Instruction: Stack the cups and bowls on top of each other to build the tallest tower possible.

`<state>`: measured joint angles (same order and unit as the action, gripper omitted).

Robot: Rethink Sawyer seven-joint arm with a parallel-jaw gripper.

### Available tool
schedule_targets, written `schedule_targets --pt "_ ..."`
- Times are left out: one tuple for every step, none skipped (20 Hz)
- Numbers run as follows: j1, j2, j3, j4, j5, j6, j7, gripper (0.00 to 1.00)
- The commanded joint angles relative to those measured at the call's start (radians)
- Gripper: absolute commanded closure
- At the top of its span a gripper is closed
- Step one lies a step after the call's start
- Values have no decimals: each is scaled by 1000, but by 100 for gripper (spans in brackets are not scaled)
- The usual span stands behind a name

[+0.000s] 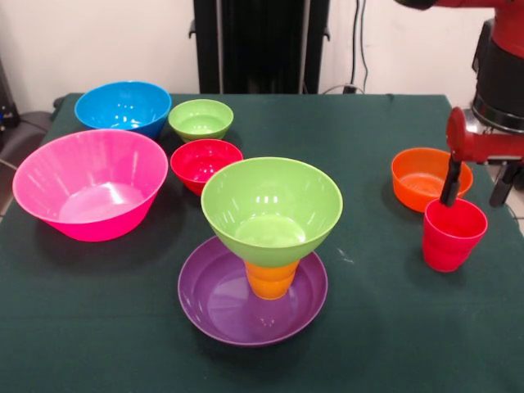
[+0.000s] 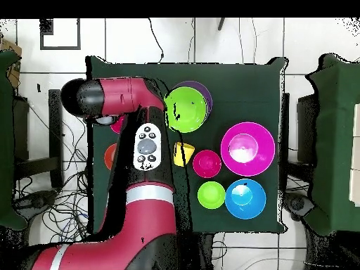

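Front view: we see the tower (image 1: pixel 260 270) near the table's centre, twd the near edge. The purple bowl (image 1: pixel 214 304) is the base, an orange cup (image 1: pixel 271 280) stands upright in it, and the large lime bowl (image 1: pixel 272 206) sits on that cup, a bit tilted we think. At right the gripper (image 1: pixel 475 184) hangs over the red cup (image 1: pixel 453 233): one dark finger (image 1: pixel 450 182) reaches down to the cup's rim, the other stands outside, twd the right. So the fingers are spread apart and nothing is pinched yet. The small orange bowl (image 1: pixel 428 178) is just behind the cup. Pink bowl (image 1: pixel 90 183), blue bowl (image 1: pixel 123 107), small green bowl (image 1: pixel 201 119) and small red bowl (image 1: pixel 205 163) wait at left.

Overhead view: the arm (image 2: pixel 130 140) covers the gripper and the red cup, so here we cannot tell the finger state. A yellow cup (image 2: pixel 183 153) lies beside the arm, near the small red bowl (image 2: pixel 207 163).

Step in hand, as we judge: taking the red cup. Next move needs the fingers lower, closing on the cup wall, then a lift w/o knocking the orange bowl.
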<state>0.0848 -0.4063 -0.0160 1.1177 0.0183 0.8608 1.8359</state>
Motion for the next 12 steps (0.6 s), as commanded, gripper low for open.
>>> schedule_targets --pt "7 49 62 50 7 -104 145 0" --pt "8 59 62 42 7 -109 146 0" --pt "9 66 59 35 5 -112 147 0" --pt "11 68 56 33 5 -114 149 0" --pt "16 73 45 23 -1 -115 154 0" --pt "15 69 48 27 3 -115 153 0" --pt "15 71 49 25 6 -116 151 0" --pt "14 67 51 30 9 -117 151 0" --pt "11 69 56 29 14 -119 148 0" --pt "13 68 55 28 15 -116 149 0" --pt "12 66 57 35 16 -126 148 0" --pt "12 68 57 33 16 -126 147 0"
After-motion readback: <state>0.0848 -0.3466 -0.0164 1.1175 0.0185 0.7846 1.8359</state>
